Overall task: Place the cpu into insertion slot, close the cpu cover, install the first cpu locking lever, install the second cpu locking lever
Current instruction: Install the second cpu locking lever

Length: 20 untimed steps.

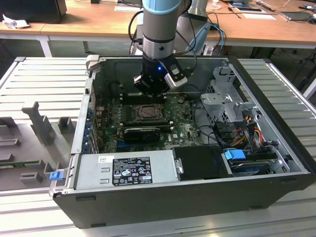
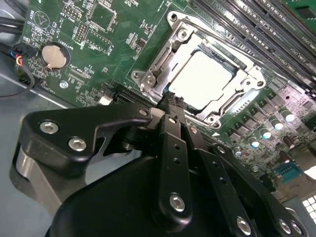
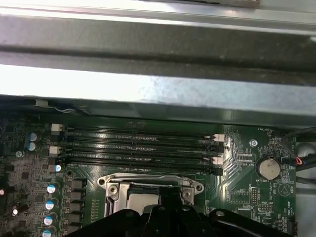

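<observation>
Cpu (image 2: 201,79) seated under cpu cover (image 2: 168,54)

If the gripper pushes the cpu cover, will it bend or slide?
The cpu cover looks like thin metal, so probably stiff. It appears fixed around the cpu, so it would more likely pivot than slide. Its smooth surface may be slippery.

even light, glare on the cpu (image 2: 201,77), sharp gripper (image 2: 170,101).

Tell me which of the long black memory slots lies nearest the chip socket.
The last memory slot in the row, bordering the socket's metal frame; the others lie farther toward the case wall.
</observation>
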Tool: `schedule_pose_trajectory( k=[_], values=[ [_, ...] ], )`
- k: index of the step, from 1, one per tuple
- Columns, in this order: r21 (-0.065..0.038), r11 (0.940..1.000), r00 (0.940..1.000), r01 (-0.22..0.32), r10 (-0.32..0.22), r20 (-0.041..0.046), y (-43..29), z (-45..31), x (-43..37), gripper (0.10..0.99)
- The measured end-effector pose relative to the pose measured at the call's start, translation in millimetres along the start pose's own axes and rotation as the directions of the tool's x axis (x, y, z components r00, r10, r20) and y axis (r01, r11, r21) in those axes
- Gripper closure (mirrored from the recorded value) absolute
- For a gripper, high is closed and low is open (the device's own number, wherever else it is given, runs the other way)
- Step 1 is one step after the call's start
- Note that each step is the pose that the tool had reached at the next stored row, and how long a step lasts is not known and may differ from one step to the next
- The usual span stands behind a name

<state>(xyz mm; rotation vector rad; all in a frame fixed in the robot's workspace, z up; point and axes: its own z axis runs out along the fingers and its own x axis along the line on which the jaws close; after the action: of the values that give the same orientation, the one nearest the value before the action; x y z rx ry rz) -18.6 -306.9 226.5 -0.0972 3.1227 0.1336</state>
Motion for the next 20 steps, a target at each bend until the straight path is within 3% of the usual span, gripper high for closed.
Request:
schedule_pose_trajectory(
  k=[7,11,15,20],
  values=[
    [0.000,1.0000,1.0000,0.000,0.000,0.0001,-5.3,-0.2,0.4,0.980],
    [0.000,1.0000,1.0000,0.000,0.000,0.0000,-5.8,-5.7,0.3,0.980],
    [0.000,1.0000,1.0000,0.000,0.000,0.0001,-7.3,-6.4,0.4,0.980],
    [0.000,1.0000,1.0000,0.000,0.000,0.0000,-13.1,-6.9,0.8,0.980]
  ],
)
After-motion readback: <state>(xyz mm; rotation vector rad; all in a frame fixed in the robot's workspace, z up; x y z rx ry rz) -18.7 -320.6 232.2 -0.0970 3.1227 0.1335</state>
